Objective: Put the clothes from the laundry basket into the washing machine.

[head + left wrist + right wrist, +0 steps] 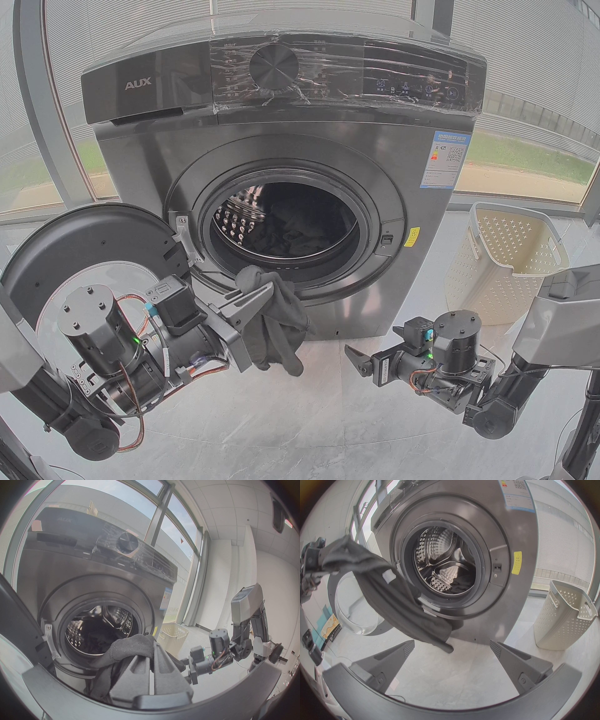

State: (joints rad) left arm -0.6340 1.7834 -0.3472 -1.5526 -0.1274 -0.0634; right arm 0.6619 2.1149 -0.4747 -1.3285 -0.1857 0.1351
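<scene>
Your left gripper (267, 289) is clenched on a dark garment (281, 328) at the lower rim of the washing machine (375, 162) opening, and most of the cloth hangs outside. Raise it and push deep past the rim before releasing, lest the tail drape out. Right gripper (450, 645): spread, empty, low. The open door (81, 250) crowds your left arm. The laundry basket (506, 262) stands right of the machine.

The pale tiled floor (325, 406) carries a grey washing machine (381, 162). A cream laundry basket (500, 262) stands on it just beside the machine, on the robot's right.
</scene>
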